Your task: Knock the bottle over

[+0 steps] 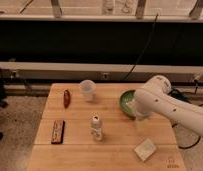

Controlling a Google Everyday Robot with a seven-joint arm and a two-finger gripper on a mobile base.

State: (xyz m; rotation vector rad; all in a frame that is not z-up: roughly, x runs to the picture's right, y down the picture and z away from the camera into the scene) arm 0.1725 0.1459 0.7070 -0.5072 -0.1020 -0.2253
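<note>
The bottle [96,127] is small, slim and clear, with a white cap and a pale label. It stands upright near the middle of the wooden table [115,157]. My white arm [157,102] reaches in from the right, over the right edge of the green bowl [126,102]. My gripper [141,121] hangs below the arm's end, dim and partly hidden. It is to the right of the bottle and apart from it, above the height of the bottle's cap.
A wider clear plastic cup [87,90] stands at the back. A red packet [67,98] lies at the back left and a brown snack bar [57,131] at the left. A pale packet [145,149] lies at the front right.
</note>
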